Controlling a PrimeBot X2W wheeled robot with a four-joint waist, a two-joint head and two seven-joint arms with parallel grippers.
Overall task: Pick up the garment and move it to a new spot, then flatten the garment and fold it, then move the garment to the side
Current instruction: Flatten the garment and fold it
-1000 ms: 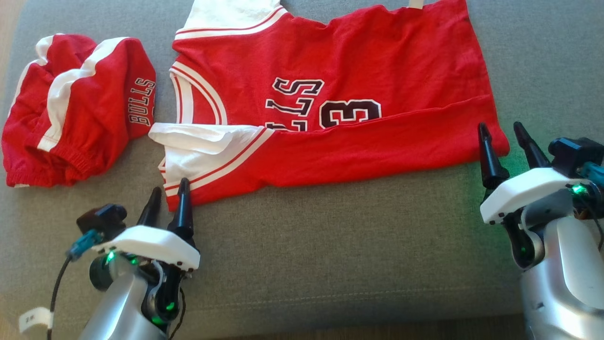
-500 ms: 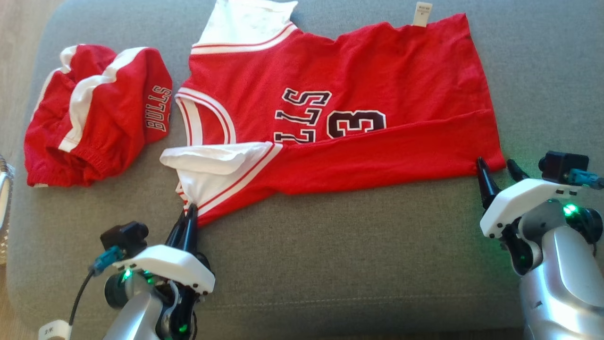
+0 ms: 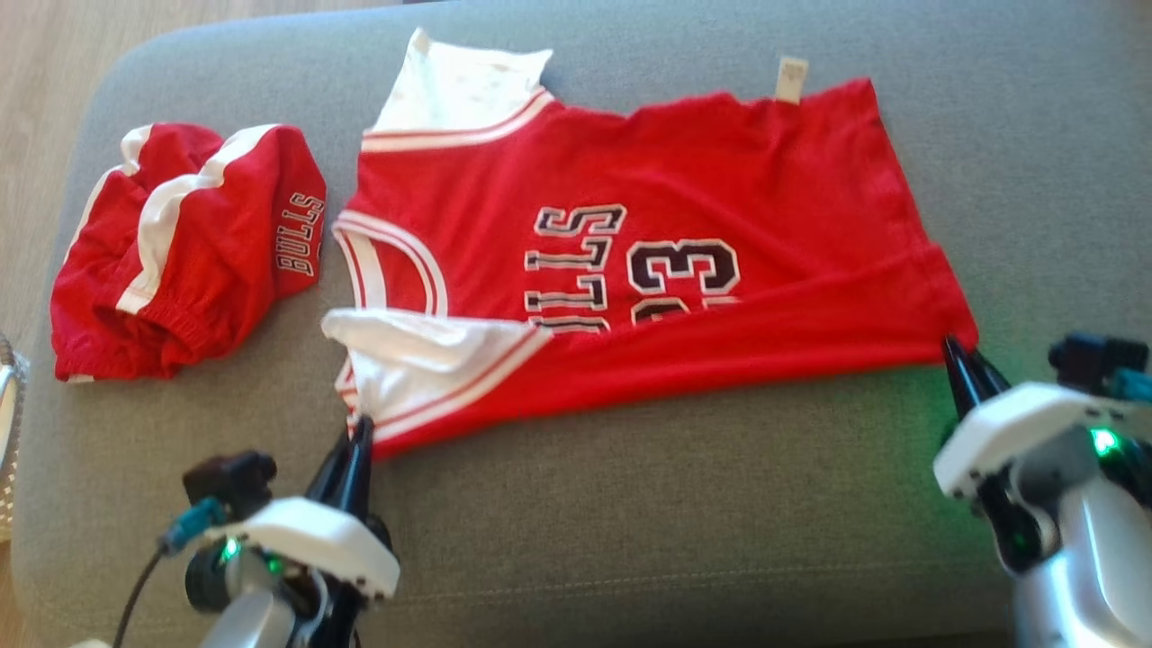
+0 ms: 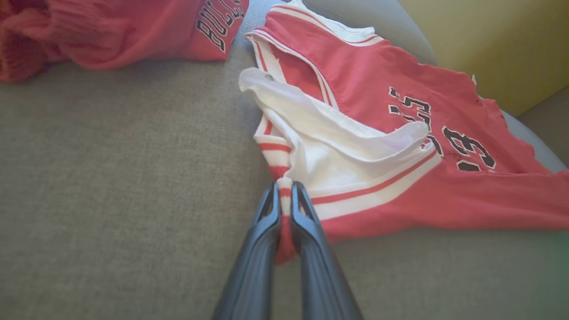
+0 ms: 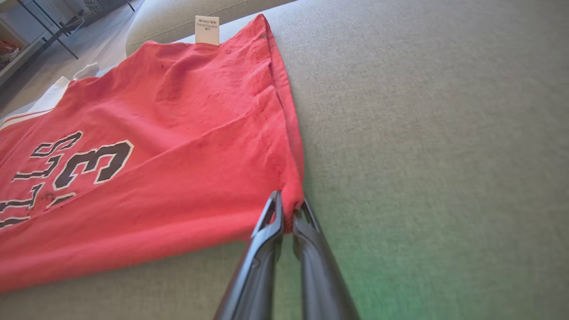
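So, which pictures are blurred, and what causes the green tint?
Head view: everything slightly blurred, jersey lettering smeared; the wrist light casts green on the sofa beside the right tool. Right wrist view: same tint lower right. Left wrist view: sharp, colours washed out.

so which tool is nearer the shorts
Left. The left tool grips the jersey at its sleeve corner, near the shorts; the right tool grips the hem corner at the far end.
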